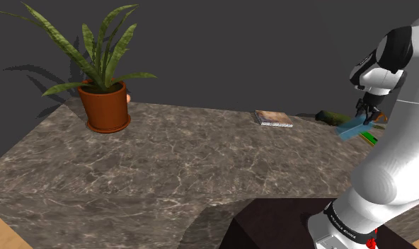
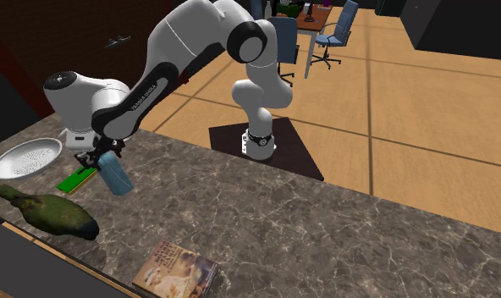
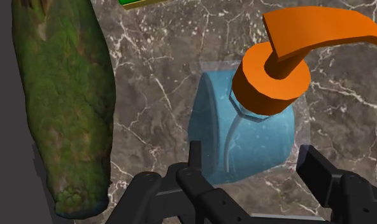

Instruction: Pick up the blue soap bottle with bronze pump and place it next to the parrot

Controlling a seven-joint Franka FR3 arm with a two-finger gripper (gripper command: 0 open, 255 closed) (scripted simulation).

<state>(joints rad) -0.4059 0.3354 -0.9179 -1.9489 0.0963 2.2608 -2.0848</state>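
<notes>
Bottle in grip, tilted, near the parrot: set-down is the risky bit.

Marble counter [image 2: 325, 229] has room, but the arm [image 2: 156, 76] is stretched far out from its stand, so I'd expect less fine control at that reach. Parrot [image 2: 46, 213] lies on its side just beside the drop spot; if I drift toward it I'll nudge or roll it. Blue soap bottle [image 2: 116, 178] hangs slanted under the gripper [image 2: 101, 159], clear of the counter afaict. Let go at that angle and it prob lands on an edge and topples. Flat green piece [image 2: 74, 180] lies close by; a base half on it = wobble. Orange pump [image 3: 289, 57] sticks out sideways, away from the parrot. Fingers [image 3: 193, 167] are clamped on the upper body only, so a slip or twist is possible.
</notes>
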